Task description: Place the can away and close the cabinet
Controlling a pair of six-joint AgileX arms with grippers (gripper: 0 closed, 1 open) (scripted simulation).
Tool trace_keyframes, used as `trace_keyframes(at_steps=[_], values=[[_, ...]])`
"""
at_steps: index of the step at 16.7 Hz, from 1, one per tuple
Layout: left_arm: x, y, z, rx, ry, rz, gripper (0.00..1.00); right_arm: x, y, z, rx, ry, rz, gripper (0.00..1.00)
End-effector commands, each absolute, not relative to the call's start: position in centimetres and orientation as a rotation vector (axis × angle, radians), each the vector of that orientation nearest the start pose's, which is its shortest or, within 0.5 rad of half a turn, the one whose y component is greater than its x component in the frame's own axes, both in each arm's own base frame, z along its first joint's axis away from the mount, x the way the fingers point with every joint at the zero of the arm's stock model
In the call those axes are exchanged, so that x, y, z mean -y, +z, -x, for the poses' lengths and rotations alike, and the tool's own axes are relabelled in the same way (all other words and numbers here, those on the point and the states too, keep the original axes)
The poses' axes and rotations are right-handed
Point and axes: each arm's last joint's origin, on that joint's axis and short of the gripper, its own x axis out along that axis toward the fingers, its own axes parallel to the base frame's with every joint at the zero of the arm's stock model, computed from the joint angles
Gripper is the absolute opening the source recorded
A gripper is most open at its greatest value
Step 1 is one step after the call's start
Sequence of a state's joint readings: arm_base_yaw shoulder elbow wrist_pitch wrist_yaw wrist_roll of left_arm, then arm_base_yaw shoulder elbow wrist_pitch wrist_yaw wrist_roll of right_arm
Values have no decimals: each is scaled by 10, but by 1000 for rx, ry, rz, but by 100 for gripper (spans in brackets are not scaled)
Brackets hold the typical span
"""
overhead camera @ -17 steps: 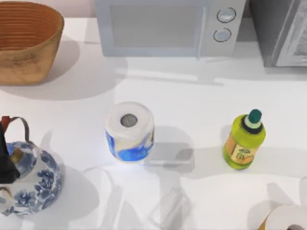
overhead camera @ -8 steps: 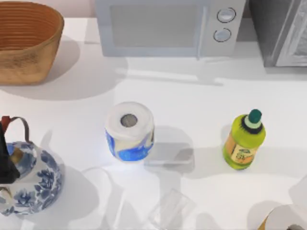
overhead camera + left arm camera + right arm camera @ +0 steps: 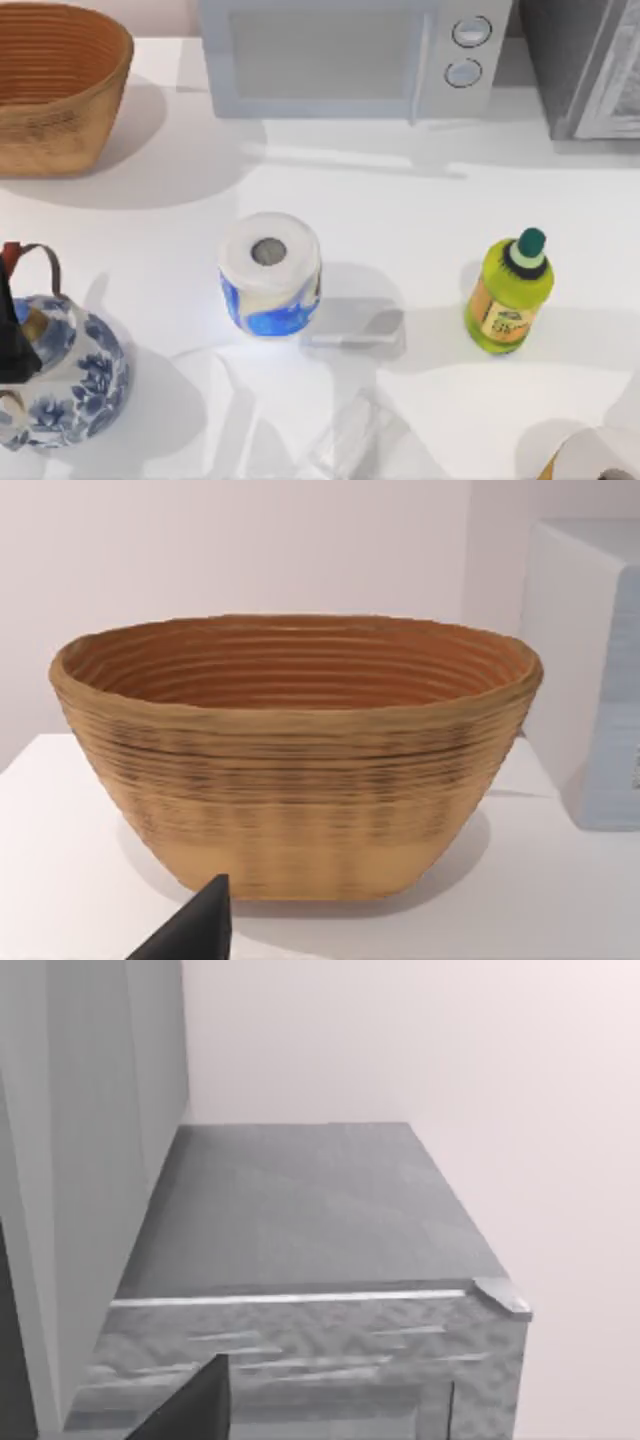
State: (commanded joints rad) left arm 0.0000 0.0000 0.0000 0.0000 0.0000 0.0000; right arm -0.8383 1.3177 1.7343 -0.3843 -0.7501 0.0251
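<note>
The grey cabinet (image 3: 580, 70) stands at the table's far right corner, with a lighter slanted panel (image 3: 612, 95) at its front. The right wrist view looks down on the cabinet's flat top (image 3: 300, 1210), a tall grey panel (image 3: 90, 1160) rises beside it, and one dark fingertip (image 3: 195, 1410) of my right gripper shows at the picture's edge. The can is out of view. My left arm (image 3: 12, 335) sits dark at the table's left edge, over a teapot. Its wrist view faces a wicker basket (image 3: 295, 750), with one dark fingertip (image 3: 195, 930) showing.
A white microwave (image 3: 350, 55) stands at the back and the wicker basket (image 3: 55, 85) at the back left. A blue-and-white teapot (image 3: 65, 375) stands at the front left, and a white-and-blue paper roll (image 3: 270, 272) and a green bottle (image 3: 508, 295) stand mid-table. A white round object (image 3: 600, 455) is cut off at the front right.
Faint shadows on the near part of the table have shifted, and the one at the front right edge has slid out rightward. The objects on the table have stayed where they were.
</note>
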Motion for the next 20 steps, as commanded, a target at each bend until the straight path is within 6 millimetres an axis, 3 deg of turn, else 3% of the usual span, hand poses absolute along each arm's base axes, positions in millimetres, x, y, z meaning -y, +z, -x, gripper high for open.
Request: trace_keyframes(at_steps=[4,9,15,18,20], values=[[1,160,-106,0,0,0,100,119,512,-221,18,-111,-2,100],[1,160,-106,0,0,0,100,34,509,-250,7,-81,-10,100],[1,160,-106,0,0,0,100,-63,509,-243,-5,-12,0,100],[1,160,-106,0,0,0,100,-91,510,-233,-5,8,2,100],[1,160,-106,0,0,0,100,-98,510,-229,-4,12,2,100]])
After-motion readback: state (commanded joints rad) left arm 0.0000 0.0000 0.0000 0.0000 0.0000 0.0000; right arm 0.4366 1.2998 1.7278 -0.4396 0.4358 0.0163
